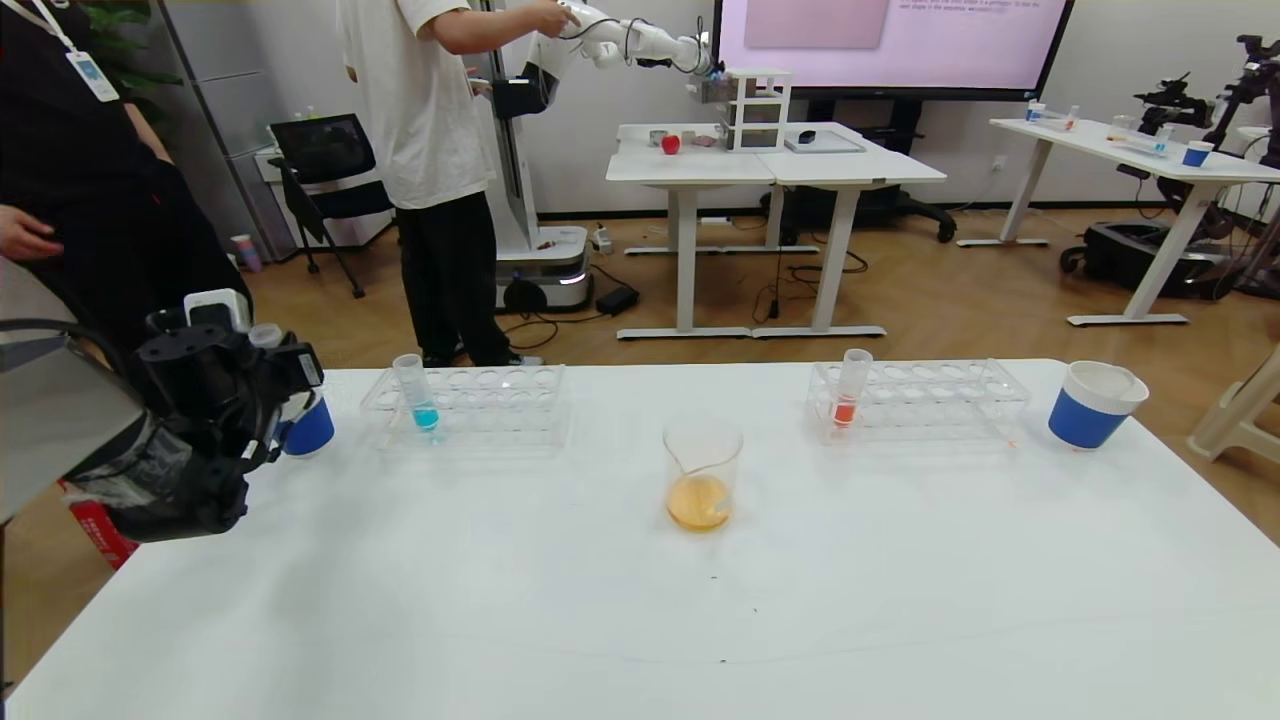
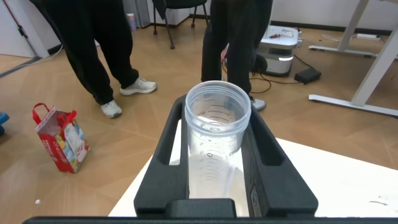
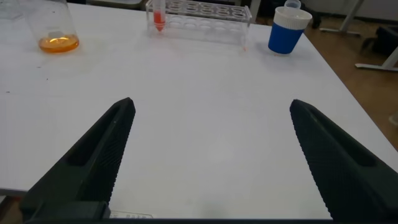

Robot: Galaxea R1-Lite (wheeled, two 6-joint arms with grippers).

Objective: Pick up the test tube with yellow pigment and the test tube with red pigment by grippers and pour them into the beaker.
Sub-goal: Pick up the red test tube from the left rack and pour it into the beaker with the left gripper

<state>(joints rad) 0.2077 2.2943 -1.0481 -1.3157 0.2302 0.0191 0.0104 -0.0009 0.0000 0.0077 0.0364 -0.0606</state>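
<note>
White tabletop (image 1: 560, 600) fills my view. Two clear racks sit on it: the left rack (image 1: 470, 405) holds a cyan tube (image 1: 417, 392), the right rack (image 1: 920, 400) the test tube with red pigment (image 1: 850, 388). Between them stands the beaker (image 1: 702, 487), holding orange liquid. My left end effector (image 2: 214, 158) pinches an emptied clear tube (image 2: 214, 127) near the blue cup (image 1: 305, 430); my right end effector (image 3: 211, 155) hovers spread wide over bare tabletop. I read no labels.
</note>
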